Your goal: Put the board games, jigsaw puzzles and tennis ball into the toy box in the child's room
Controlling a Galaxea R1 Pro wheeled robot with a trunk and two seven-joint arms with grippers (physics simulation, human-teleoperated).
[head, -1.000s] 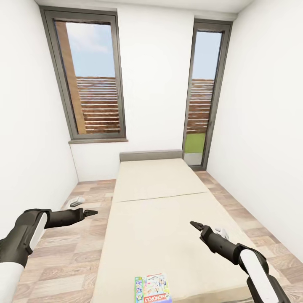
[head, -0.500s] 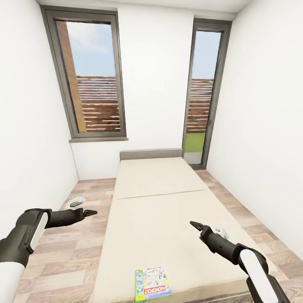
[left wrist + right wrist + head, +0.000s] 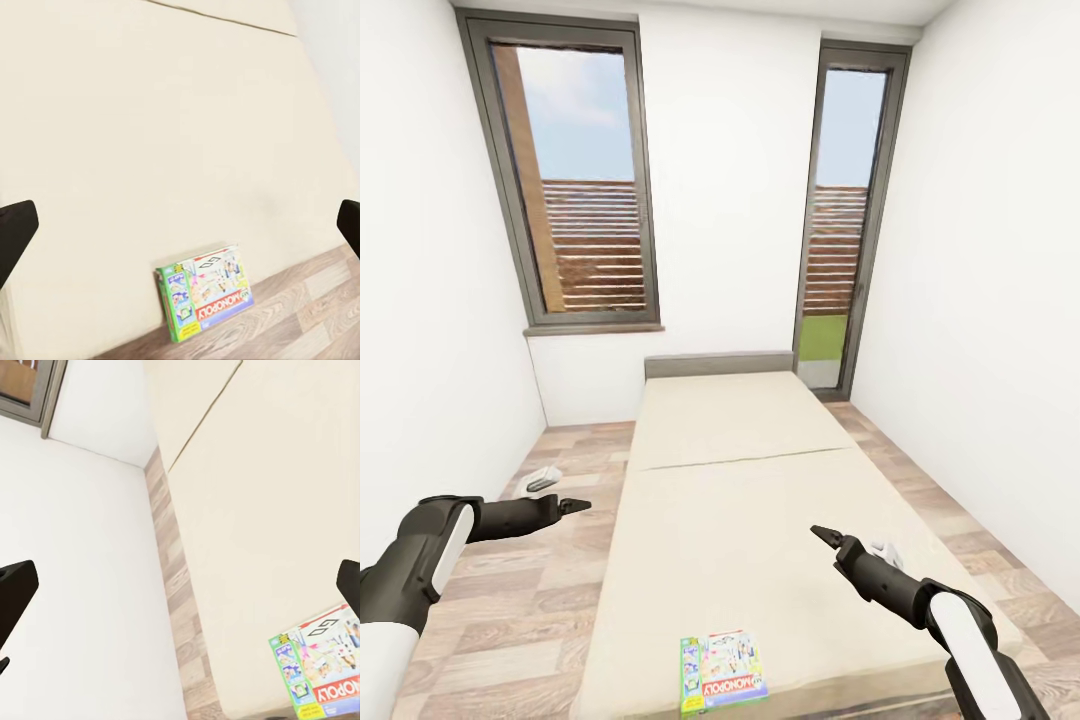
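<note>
A white-green board game (image 3: 723, 672) with a red Monopoly logo lies flat on the beige bed (image 3: 730, 470), at its near edge. The left wrist view shows the same board game (image 3: 204, 291) by the mattress edge, and so does the right wrist view (image 3: 319, 667). My left gripper (image 3: 578, 505) hangs open over the floor left of the bed. Over the bed's right side my right gripper (image 3: 820, 533) is open, well above and beyond the box. Both are empty. The table, toy box, puzzles, tennis ball and other games are out of view.
Wood floor runs along both sides of the bed. The small white-grey piece at the left and the white one (image 3: 886, 550) at the right are parts of my own grippers. White walls close in on both sides; a window (image 3: 585, 190) and a glass door (image 3: 840, 230) stand behind.
The whole picture has shifted slightly, so the bed and the game box sit a little higher in view: the camera moved. Both arms hold the same pose.
</note>
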